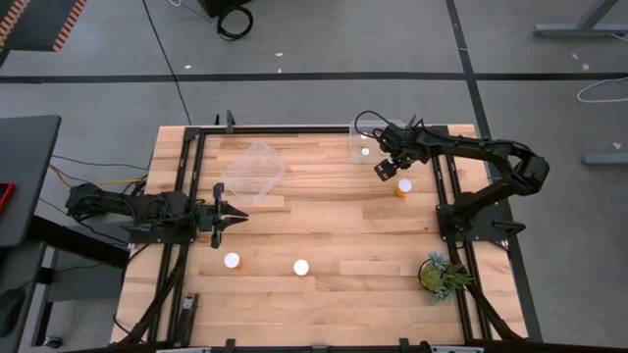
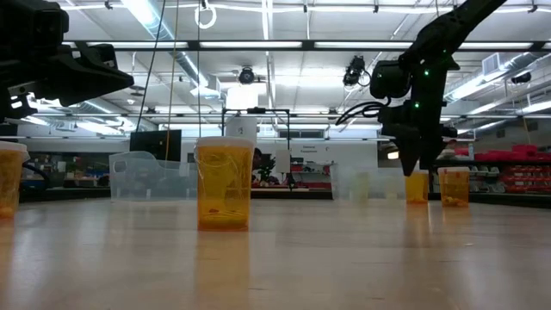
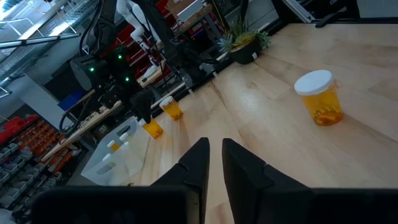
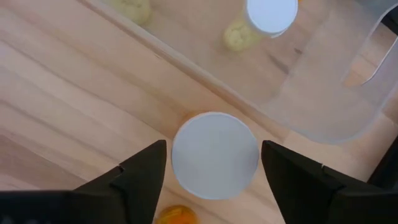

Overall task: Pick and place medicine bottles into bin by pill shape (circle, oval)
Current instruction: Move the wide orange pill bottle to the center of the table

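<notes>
Wooden worktop (image 1: 324, 226) fills the high view's centre. Near the lower edge stand two white-capped medicine bottles (image 1: 232, 260) (image 1: 301, 266), with a potted plant (image 1: 441, 274) at lower right. At middle left the left claw (image 1: 235, 217) waits, its fingers nearly together and empty. Farther up lie an upright clear bin (image 1: 254, 173) turned at an angle at upper centre and an upright clear bin (image 1: 365, 145) at upper right holding a capped bottle (image 4: 269, 14). Beside that bin the right claw (image 4: 214, 171) hangs with fingers spread around a white-capped bottle (image 4: 214, 154), apparently not touching it. Another bottle (image 1: 404, 186) stands just below.
</notes>
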